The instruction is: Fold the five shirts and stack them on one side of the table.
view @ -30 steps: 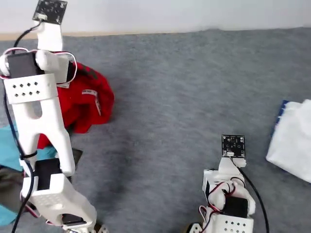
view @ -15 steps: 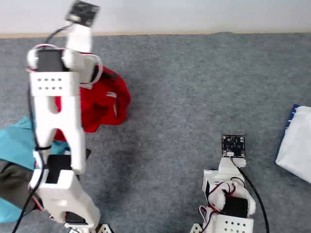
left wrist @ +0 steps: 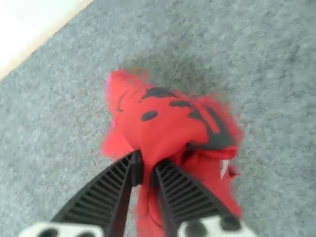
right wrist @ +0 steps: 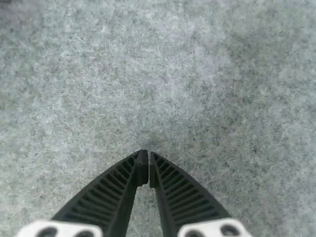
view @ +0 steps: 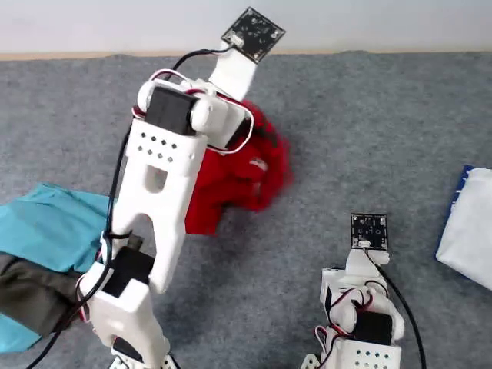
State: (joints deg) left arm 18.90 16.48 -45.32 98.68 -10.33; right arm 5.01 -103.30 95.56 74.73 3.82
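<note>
Rightward swung the left gripper (left wrist: pixel 144 166), ribbed jaws pinching the crumpled red shirt (left wrist: pixel 170 123) over fuzzy grey felt (view: pixel 369 115); right gripper (right wrist: pixel 148 167) sat closed.

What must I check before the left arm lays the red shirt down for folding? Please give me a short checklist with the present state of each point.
1. Left claw shut on the red shirt: ok.
2. Shirt flat enough to fold: not ok, it is bunched at the claw.
3. Bare grey table beside the shirt for spreading it: ok.
4. Right claw shut, holding nothing, over bare table: ok.
5. Red shirt apart from the teal shirt: cannot tell, the left arm hides the gap.
6. White shirt far from the red one: ok.
</note>
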